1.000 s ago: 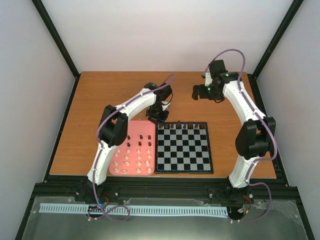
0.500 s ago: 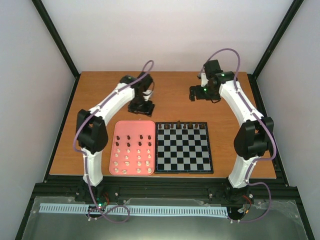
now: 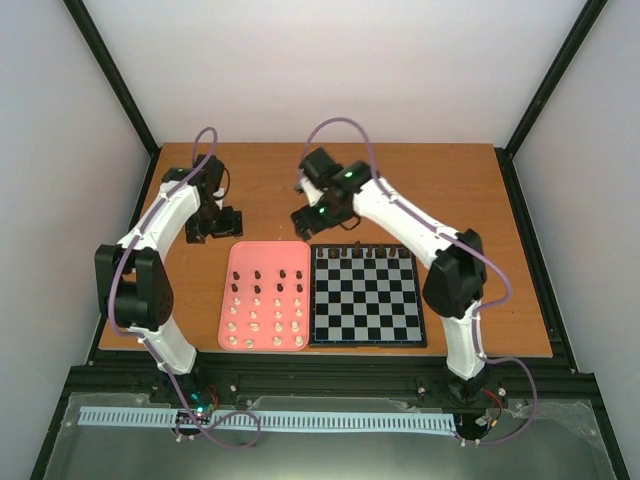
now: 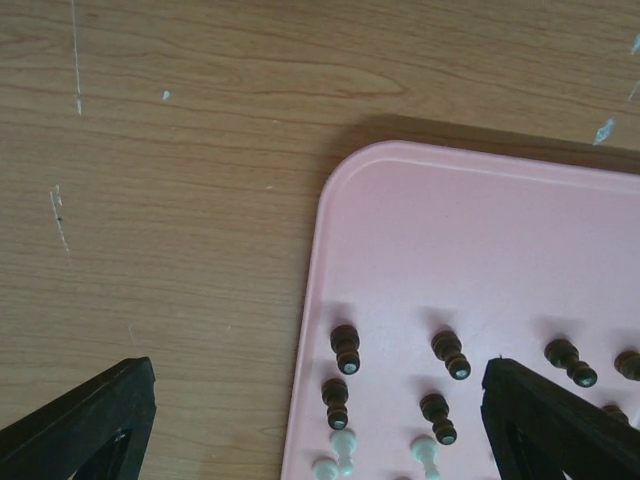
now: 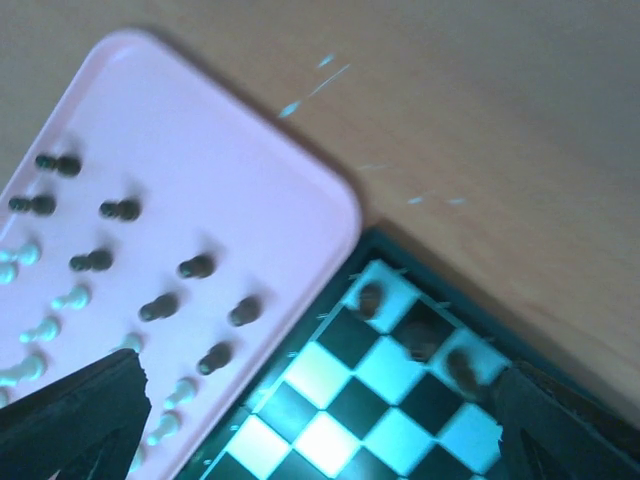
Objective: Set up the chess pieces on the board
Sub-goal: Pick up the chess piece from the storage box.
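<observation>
Near the pink tray, the right tool hovers (jaws wide).

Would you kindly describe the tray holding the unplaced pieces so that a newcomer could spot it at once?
On the wooden table, look just left of the chessboard. The tray lies right beside it: a plain pink rectangle with rounded corners, carrying dark pegs in its far rows and cream pegs nearer, whereas the chessboard is checked with a black border.
</observation>
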`<state>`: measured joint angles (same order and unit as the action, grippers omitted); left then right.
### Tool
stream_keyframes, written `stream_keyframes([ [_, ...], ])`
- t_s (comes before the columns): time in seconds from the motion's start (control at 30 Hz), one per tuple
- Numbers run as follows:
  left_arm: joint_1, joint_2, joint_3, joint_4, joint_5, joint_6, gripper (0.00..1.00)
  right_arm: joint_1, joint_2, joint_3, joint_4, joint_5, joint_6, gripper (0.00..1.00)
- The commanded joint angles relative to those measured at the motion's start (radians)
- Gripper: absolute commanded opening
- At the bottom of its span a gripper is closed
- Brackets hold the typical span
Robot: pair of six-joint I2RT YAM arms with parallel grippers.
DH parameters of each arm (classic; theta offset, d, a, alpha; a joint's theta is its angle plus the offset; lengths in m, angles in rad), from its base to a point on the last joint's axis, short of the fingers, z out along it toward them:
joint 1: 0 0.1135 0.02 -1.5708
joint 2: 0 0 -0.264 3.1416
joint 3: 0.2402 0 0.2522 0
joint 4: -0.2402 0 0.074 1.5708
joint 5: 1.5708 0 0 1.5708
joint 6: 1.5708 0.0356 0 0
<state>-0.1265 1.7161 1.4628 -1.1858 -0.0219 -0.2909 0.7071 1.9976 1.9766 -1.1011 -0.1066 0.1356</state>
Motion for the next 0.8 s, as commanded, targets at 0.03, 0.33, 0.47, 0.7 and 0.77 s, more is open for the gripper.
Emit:
stream_keyframes([
  [0.03,0.072,-0.067,-0.074,0.075,-0.016,-0.064,1.00,0.095,0.089,0.025,-0.035,-0.042,0.037,0.90],
  [0.33,0.126,-0.128,-0.163,0.128,0.039,-0.086,1.00,0.151,0.193,0.038,-0.040,-0.067,0.019,0.44],
  [0.47,0.127,-0.137,-0.178,0.140,0.044,-0.087,1.00,0.168,0.233,0.065,-0.056,-0.064,0.014,0.44],
  [0.7,0.127,-0.132,-0.182,0.148,0.064,-0.089,1.00,0.173,0.298,0.068,-0.072,-0.062,0.011,0.41],
  [0.77,0.126,-0.128,-0.183,0.148,0.066,-0.087,1.00,0.173,0.303,0.062,-0.073,-0.050,0.017,0.39],
])
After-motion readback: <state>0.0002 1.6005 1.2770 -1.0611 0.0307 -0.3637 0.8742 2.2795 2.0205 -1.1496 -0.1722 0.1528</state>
